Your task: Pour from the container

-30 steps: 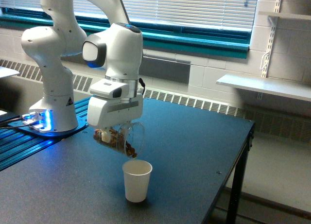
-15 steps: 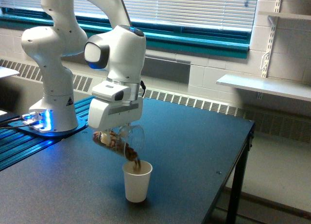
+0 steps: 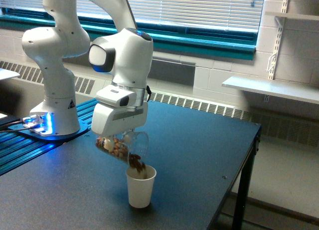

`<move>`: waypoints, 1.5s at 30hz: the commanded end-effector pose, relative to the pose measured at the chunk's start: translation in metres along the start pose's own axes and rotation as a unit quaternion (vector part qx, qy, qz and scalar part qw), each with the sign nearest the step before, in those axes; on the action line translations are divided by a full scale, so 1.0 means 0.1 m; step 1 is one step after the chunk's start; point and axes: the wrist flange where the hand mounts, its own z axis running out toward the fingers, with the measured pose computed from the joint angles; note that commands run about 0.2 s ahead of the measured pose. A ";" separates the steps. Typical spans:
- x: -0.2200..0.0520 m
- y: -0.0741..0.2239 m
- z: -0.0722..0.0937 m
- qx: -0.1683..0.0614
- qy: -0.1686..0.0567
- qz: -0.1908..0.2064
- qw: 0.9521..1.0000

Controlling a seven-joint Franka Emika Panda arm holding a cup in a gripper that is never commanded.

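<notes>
The container, a clear cup [image 3: 124, 147] with brown and tan chunks showing through it, is held tilted with its mouth down toward the exterior view's right. My gripper [image 3: 118, 138] is shut on it, the fingers mostly hidden behind the white hand. Brown pieces [image 3: 138, 165] spill from the cup's lip into a small white paper cup [image 3: 140, 186] standing upright on the dark table [image 3: 199, 155] just below.
The arm's white base [image 3: 52, 115] stands on a blue-lit rail at the exterior view's left. The table's edge and a leg [image 3: 244, 190] lie at the right. A white wall shelf [image 3: 271, 88] and window blinds sit behind.
The clear cup has tipped further and shifted slightly right. Chunks that were only at the lip a second ago now fall into the paper cup.
</notes>
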 end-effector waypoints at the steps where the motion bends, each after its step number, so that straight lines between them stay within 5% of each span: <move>1: 0.03 -0.04 -0.03 -0.009 0.001 -0.005 1.000; 45: 0.10 0.02 -0.04 -0.052 -0.023 -0.031 0.998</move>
